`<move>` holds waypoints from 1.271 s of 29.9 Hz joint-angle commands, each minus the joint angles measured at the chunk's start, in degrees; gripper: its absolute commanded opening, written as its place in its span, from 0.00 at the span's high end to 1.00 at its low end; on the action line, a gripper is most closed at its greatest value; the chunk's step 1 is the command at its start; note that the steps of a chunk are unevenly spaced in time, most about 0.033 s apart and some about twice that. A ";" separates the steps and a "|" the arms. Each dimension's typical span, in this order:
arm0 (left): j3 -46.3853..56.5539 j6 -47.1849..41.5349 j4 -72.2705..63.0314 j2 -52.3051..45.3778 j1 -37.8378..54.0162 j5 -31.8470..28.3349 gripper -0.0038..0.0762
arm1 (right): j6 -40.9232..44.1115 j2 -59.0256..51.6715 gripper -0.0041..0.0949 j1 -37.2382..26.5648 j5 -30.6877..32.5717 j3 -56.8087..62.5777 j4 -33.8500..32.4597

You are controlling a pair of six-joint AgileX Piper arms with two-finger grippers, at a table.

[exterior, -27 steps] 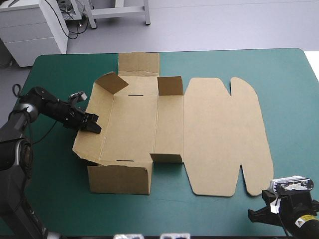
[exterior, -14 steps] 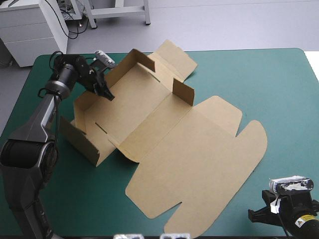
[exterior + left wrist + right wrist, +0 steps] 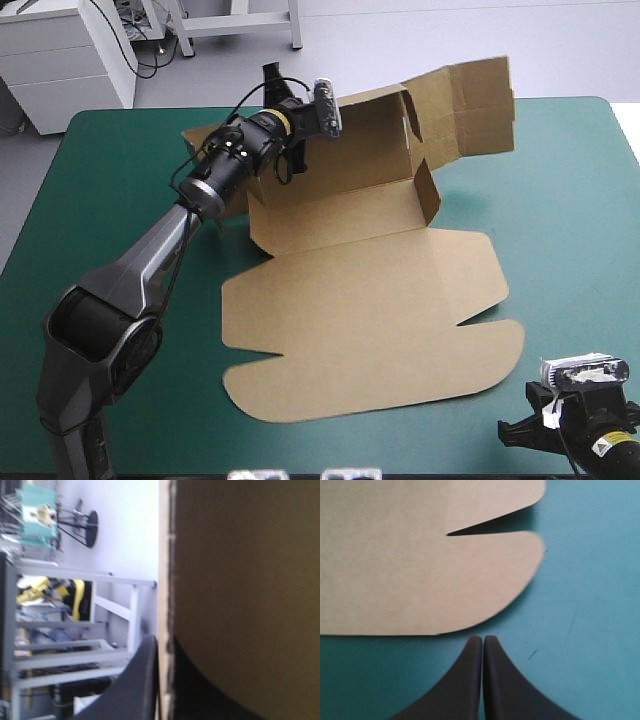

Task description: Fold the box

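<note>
The brown box (image 3: pixel 370 300) lies across the middle of the table, its lid flat toward the near edge. Its tray end is tilted up at the far side, side flaps (image 3: pixel 470 100) standing high. My left gripper (image 3: pixel 293 150) reaches in from the near left and is shut on the raised wall. In the left wrist view the board edge (image 3: pixel 240 580) runs between the two black fingers of that gripper (image 3: pixel 162 640). My right gripper (image 3: pixel 520 432) rests low at the near right corner. In its own view that gripper (image 3: pixel 483 640) is shut, just short of the lid's rounded flap (image 3: pixel 410 570).
Bare teal-green cover (image 3: pixel 580 200) shows to the right of the box and along the near left (image 3: pixel 170 420). The lifted flaps reach up over the table's far edge. The lid's near corner lies close to my right gripper.
The left gripper swung from the table's left side to the far side, turning the box with it and tilting its tray end up. The right arm stayed still.
</note>
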 commanded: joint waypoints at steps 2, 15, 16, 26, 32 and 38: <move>-2.09 -0.12 6.31 -3.40 -4.05 -8.27 0.96 | -0.14 0.68 0.96 0.08 -2.84 -1.29 0.62; 0.99 -0.37 5.54 -0.51 -5.74 0.63 0.96 | -0.35 0.68 0.96 0.08 -2.84 -1.29 0.84; 1.41 -0.37 5.30 -0.42 -5.74 0.95 0.96 | -0.35 0.68 0.96 0.08 -2.95 -1.29 0.84; 1.90 -0.37 5.44 0.23 -5.74 1.14 0.96 | -0.35 4.99 0.96 0.08 -11.92 -6.67 2.12; 1.90 -1.88 5.18 0.23 -5.74 1.49 0.96 | -0.60 18.84 0.96 0.08 -19.52 -16.05 2.70; 1.90 -1.88 5.28 0.23 -5.74 3.19 0.96 | -4.20 34.87 0.96 0.08 -23.82 -29.28 5.44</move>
